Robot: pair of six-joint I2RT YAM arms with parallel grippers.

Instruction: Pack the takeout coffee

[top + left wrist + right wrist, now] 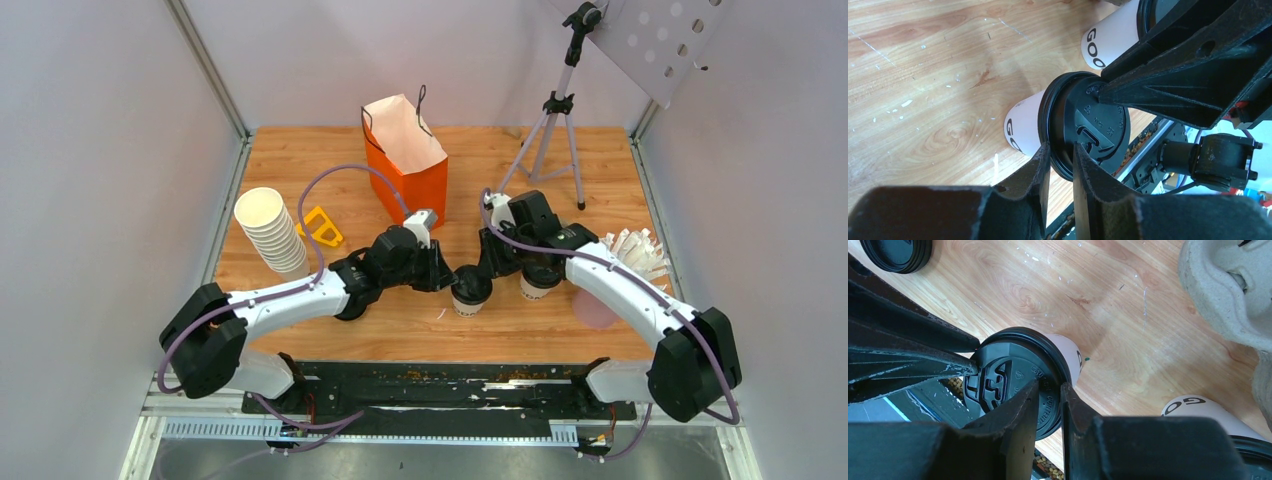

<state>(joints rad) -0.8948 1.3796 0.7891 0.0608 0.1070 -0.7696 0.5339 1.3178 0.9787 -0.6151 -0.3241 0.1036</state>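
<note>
Near the front middle of the desk (300,160), the left pincer (1062,150) and the right pincer (1049,387) are clamping opposite edges of the lid (1098,125) on one coffee cup (1023,127), so, I judge, both should be rising level and in step toward the bag (420,185).

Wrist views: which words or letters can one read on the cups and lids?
"GOO", cut off: right cup, left wrist view.
"GO", cut off: right cup, right wrist view.
Raised lettering on the left lid and right lid: too small to read.
</note>
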